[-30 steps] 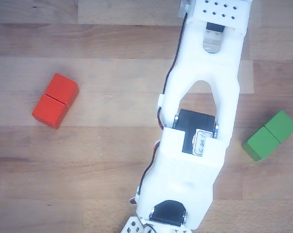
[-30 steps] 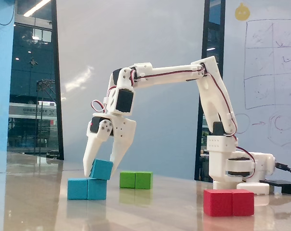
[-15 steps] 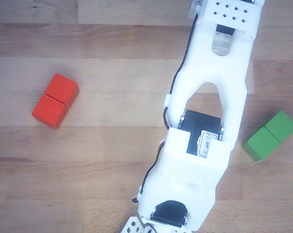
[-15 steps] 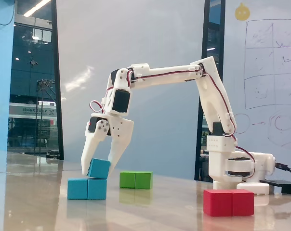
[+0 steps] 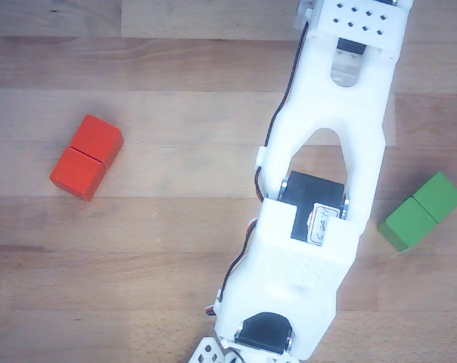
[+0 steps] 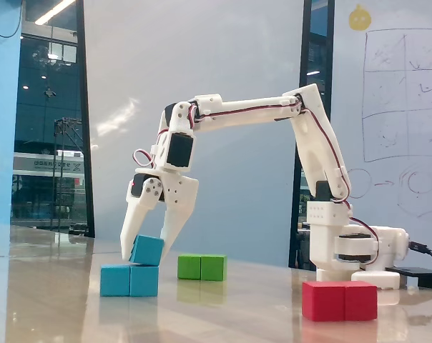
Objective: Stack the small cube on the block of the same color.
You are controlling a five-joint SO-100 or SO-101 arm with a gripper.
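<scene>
- The small light-blue plain cube (image 6: pixel 147 251) sits tilted on the right half of the light-blue oblong two-cube block (image 6: pixel 129 280), probably because it is only just being set down, not yet flat
- The white two-finger pincer (image 6: pixel 144 251) straddles the cube from above, fingers close against its sides, apparently gripping it
- Red oblong block (image 6: pixel 340 300) and green oblong block (image 6: pixel 202 267) lie well apart on the wooden table (image 5: pixel 153 227)

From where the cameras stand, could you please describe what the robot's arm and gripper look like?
The arm is white printed plastic with black servo motors at the joints. Thin red, black and white cables run along its links. The gripper has two long, tapering white fingers. In the other view, a servo carries a small white label with handwriting, too small to read, and a plate has rows of holes.
</scene>
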